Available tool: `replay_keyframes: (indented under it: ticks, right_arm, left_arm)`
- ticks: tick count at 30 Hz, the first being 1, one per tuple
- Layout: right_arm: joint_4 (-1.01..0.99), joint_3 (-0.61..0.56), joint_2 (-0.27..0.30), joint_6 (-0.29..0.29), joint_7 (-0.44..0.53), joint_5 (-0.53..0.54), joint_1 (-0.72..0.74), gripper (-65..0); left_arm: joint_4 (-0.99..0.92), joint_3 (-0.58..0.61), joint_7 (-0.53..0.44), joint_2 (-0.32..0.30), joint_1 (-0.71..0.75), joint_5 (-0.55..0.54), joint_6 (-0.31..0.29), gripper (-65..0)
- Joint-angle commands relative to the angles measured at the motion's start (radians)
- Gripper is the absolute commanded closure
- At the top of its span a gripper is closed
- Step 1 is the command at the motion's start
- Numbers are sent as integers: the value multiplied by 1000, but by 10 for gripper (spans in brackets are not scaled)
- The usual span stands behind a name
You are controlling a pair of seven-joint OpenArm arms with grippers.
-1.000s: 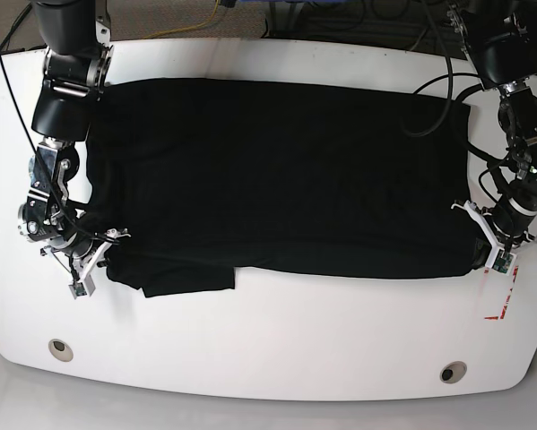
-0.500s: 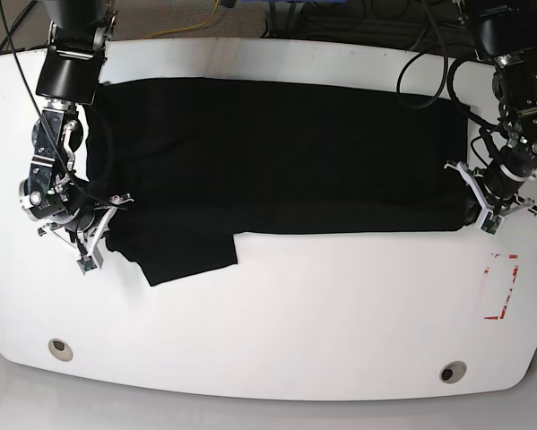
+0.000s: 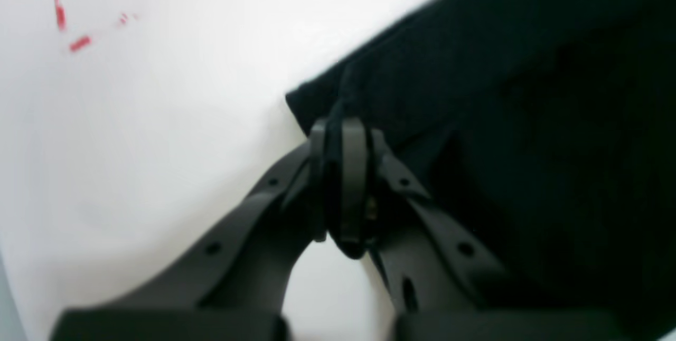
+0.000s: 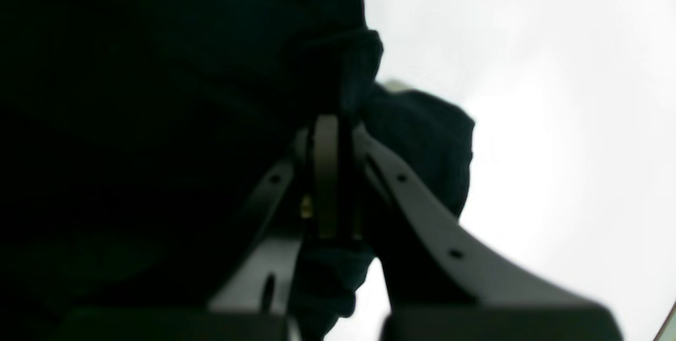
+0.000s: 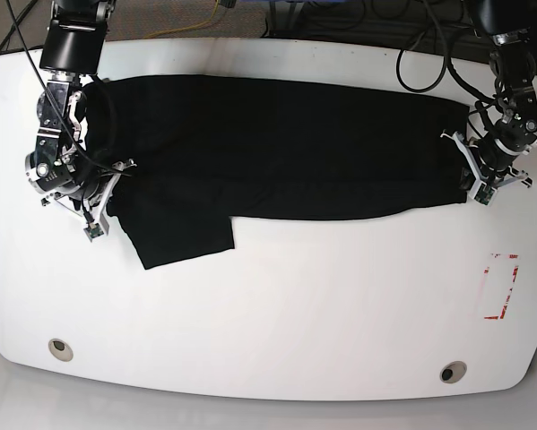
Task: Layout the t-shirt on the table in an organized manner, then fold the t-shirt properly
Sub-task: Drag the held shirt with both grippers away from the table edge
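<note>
The left gripper [image 3: 340,135] has its jaws closed on a corner of the shirt [image 3: 501,93]; a thin fold of black cloth goes between the fingertips and comes out above them. In the base view this gripper [image 5: 477,179] holds the right end of the shirt [image 5: 286,148], near the right edge of the table [image 5: 295,305]. The right gripper [image 4: 330,130] is also closed on the cloth, with a bunch of fabric [image 4: 417,135] pushed up around the jaws. In the base view it [image 5: 102,202] pinches the left end of the shirt.

The shirt lies as a long dark band across the far half of the table, between the two grippers. One sleeve hangs out toward the near side at the left.

Compared with one second ago, both grippers have moved toward the far side and took the near edge of the shirt with them. The band is now narrower, and more white table shows between it and the red mark [image 5: 502,287].

Both wrist views are blurred. The right wrist view is very dark, so the folds cannot be made out there.
</note>
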Motion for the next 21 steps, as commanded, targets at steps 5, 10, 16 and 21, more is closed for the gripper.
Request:
replay_keyframes:
  ticks: [5, 10, 16, 21]
  right_arm:
    - [17, 6, 18, -3, 10, 2, -22, 0]
    - [17, 8, 18, -6, 10, 0, -32, 0]
    - [17, 34, 21, -6, 10, 0, -33, 0]
    - [20, 35, 27, -6, -2, 0, -30, 0]
  left_arm:
    - [12, -9, -15, -37, 2, -6, 6, -25]
    - [11, -9, -15, -38, 18, -6, 6, -25]
    - [11, -9, -15, -57, 21, -6, 6, -25]
    - [11, -9, -15, -57, 21, -6, 6, -25]
